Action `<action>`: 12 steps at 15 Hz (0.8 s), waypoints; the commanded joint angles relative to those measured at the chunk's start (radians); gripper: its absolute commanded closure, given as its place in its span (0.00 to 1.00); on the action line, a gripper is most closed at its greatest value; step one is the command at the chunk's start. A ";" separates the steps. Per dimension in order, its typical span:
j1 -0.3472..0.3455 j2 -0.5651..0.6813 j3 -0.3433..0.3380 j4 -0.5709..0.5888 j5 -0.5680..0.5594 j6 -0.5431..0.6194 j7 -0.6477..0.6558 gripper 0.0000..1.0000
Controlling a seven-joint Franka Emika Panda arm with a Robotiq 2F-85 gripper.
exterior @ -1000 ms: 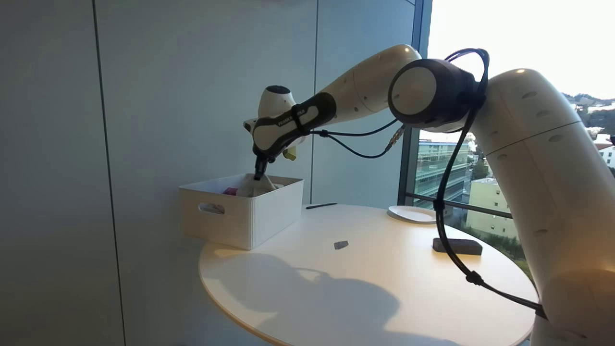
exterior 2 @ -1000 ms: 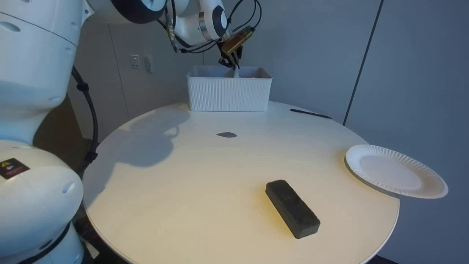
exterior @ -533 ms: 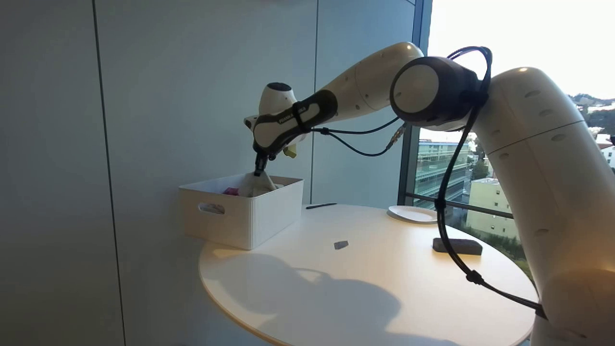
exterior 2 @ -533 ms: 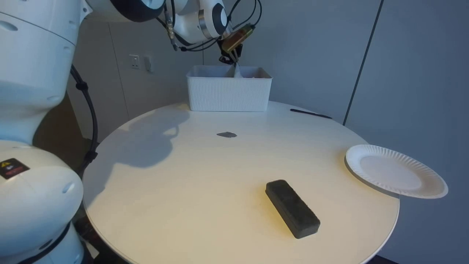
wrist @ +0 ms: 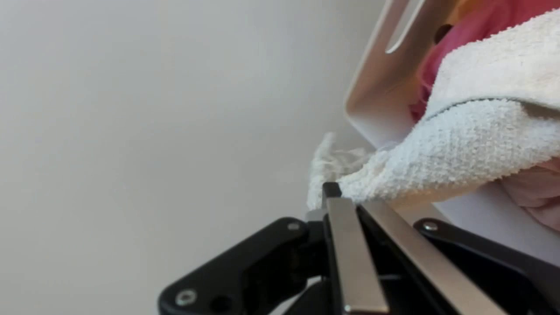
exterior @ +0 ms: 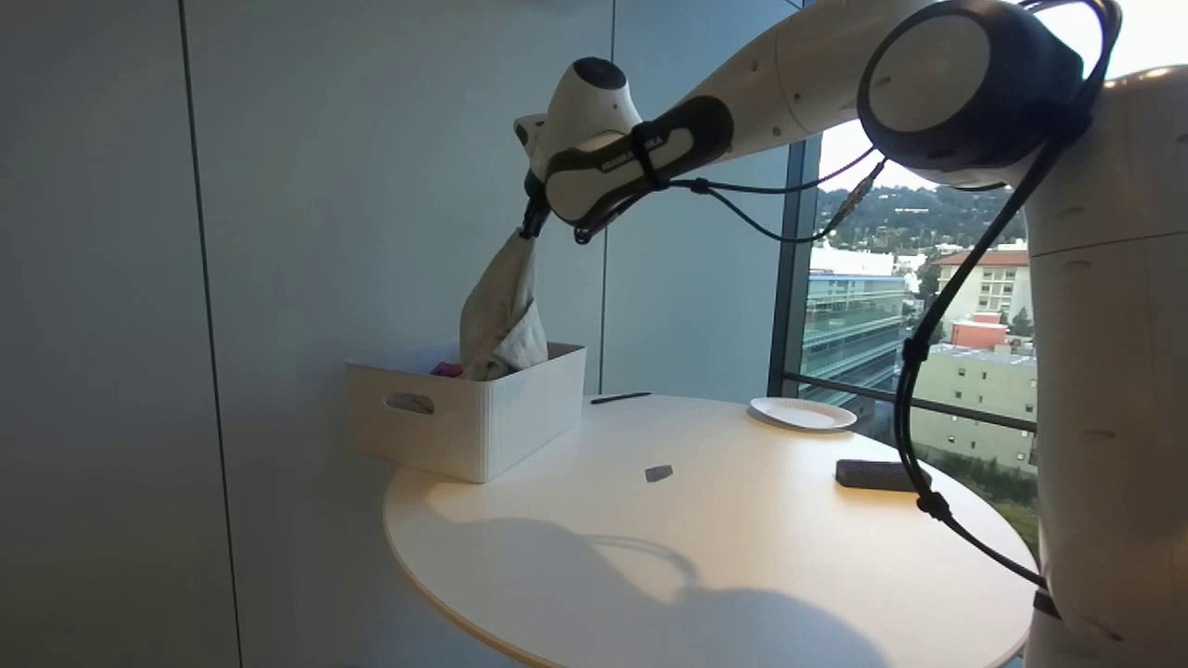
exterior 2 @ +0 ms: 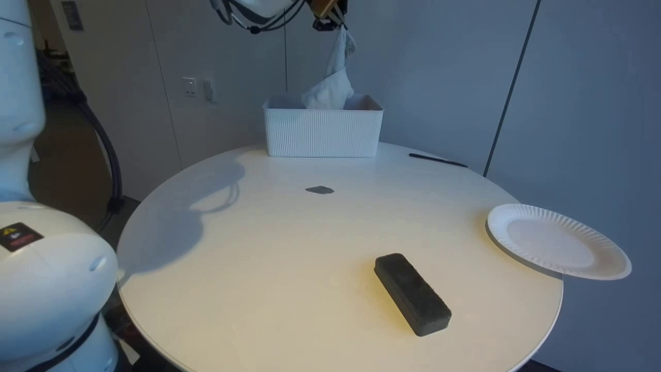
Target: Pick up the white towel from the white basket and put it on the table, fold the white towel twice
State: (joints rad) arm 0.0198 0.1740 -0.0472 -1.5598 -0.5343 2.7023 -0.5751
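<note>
The white towel (exterior: 499,301) is pinched in your jaws, its lower part in the white basket (exterior: 536,422)

In both exterior views the towel hangs under your jaws, narrow at the top and wider below. Its bottom goes behind the basket's near wall, so you cannot see where it ends. Your gripper (exterior: 529,232) has its jaws pressed together, with the gathered upper end of the towel between them; in the wrist view a small blurred piece of the towel sticks out past their tips.

The basket is beneath your jaws. In it, lower than the jaws and on one side of the towel, you see a deep pink cloth (wrist: 485,30); on the opposite side there is a pale pink cloth (wrist: 540,190).

Below is the round table (exterior 2: 289,248), with the basket at its edge. On the table, lower than your jaws and off to their side, you have a flat grey piece (exterior 2: 320,189) and a thin black stick (exterior 2: 438,159). Farther from the jaws lie a dark block (exterior 2: 412,294) and a white paper plate (exterior 2: 550,245), whose rim reaches beyond the table edge.
</note>
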 commanded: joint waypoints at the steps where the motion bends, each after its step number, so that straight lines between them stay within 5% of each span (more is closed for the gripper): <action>1: 0.015 -0.216 -0.075 -0.171 -0.244 0.060 0.267 0.98; 7: -0.088 -0.523 -0.070 -0.337 -0.673 -0.031 0.725 0.98; 10: -0.148 -0.677 -0.081 -0.444 -0.743 -0.104 0.853 0.97; 12: -0.189 -0.749 -0.107 -0.532 -0.704 -0.138 0.823 0.97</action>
State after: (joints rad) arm -0.1135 -0.4417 -0.1390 -1.9484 -1.2379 2.6005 0.2256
